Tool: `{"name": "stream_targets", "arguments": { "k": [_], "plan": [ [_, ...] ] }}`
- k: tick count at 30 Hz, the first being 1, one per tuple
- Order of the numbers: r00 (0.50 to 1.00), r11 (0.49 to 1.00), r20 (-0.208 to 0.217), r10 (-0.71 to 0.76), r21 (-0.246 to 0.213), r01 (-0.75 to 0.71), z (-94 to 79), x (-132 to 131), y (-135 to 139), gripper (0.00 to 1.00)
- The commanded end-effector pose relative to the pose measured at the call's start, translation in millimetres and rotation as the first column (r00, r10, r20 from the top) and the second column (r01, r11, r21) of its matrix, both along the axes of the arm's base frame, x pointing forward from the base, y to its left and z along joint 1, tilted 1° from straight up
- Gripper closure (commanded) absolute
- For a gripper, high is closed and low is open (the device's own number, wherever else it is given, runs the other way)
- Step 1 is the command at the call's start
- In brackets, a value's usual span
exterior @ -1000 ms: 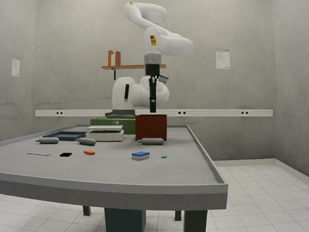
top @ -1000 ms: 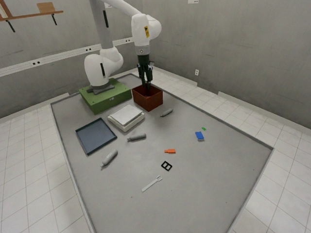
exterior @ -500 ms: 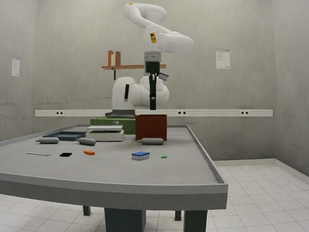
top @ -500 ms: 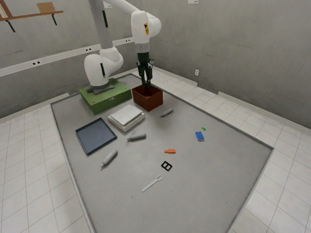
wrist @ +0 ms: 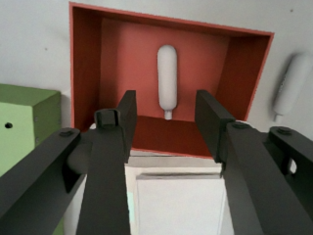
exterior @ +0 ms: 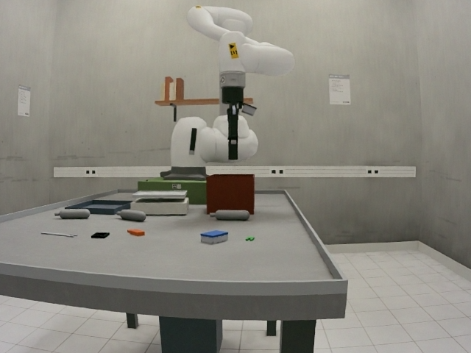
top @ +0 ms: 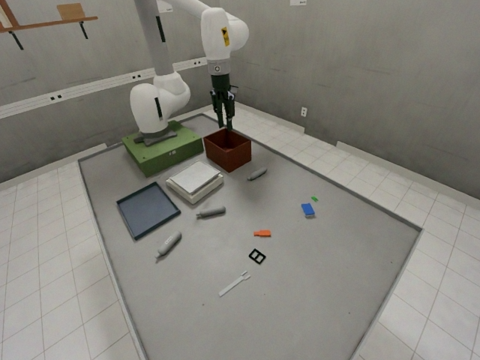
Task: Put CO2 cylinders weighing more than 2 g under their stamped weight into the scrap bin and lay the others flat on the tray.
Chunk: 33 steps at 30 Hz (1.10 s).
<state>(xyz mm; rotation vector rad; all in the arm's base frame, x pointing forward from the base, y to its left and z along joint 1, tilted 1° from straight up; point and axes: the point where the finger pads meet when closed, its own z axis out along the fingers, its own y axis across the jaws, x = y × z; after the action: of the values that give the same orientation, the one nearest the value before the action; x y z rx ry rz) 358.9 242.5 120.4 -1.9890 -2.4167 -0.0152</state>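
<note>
My gripper hangs open and empty just above the rim of the red scrap bin; it also shows in the exterior view and the wrist view. One grey CO2 cylinder lies flat on the bin's floor. Three more cylinders lie on the table: one right of the bin, one in front of the white scale, and one below the blue tray. The tray holds nothing.
The green robot base stands left of the bin. Loose items lie on the table: a blue block, a small green piece, an orange piece, a black buckle and a white fork.
</note>
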Motion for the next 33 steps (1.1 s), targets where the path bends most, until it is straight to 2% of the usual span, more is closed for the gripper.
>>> {"name": "stream_targets", "arguments": {
  "k": [1,6,9,12,15,19,21,22,25,33],
  "plan": [
    [1.0,1.0,0.001,0.0,0.001,0.0,2.1,0,0,0.61],
    [1.0,1.0,0.001,-0.005,0.001,0.005,2.3,3,-1,0.61],
    [0.998,0.998,0.0,-0.056,0.001,0.056,3.9,29,-13,0.61],
    [0.985,0.985,-0.002,-0.173,0.0,0.173,5.8,81,-44,0.61],
    [0.946,0.946,-0.004,-0.325,-0.001,0.325,5.6,107,-71,0.61],
    [0.868,0.868,-0.006,-0.497,-0.003,0.497,4.5,139,-114,0.61],
    [0.868,0.868,-0.006,-0.497,-0.003,0.497,4.5,139,-114,0.61],
    [0.851,0.851,-0.006,-0.525,-0.003,0.525,3.6,163,-144,0.61],
    [0.823,0.823,-0.007,-0.567,-0.003,0.567,2.2,183,-174,0.61],
    [0.821,0.821,-0.007,-0.571,-0.003,0.571,-6.1,252,-261,0.61]
  ]
}}
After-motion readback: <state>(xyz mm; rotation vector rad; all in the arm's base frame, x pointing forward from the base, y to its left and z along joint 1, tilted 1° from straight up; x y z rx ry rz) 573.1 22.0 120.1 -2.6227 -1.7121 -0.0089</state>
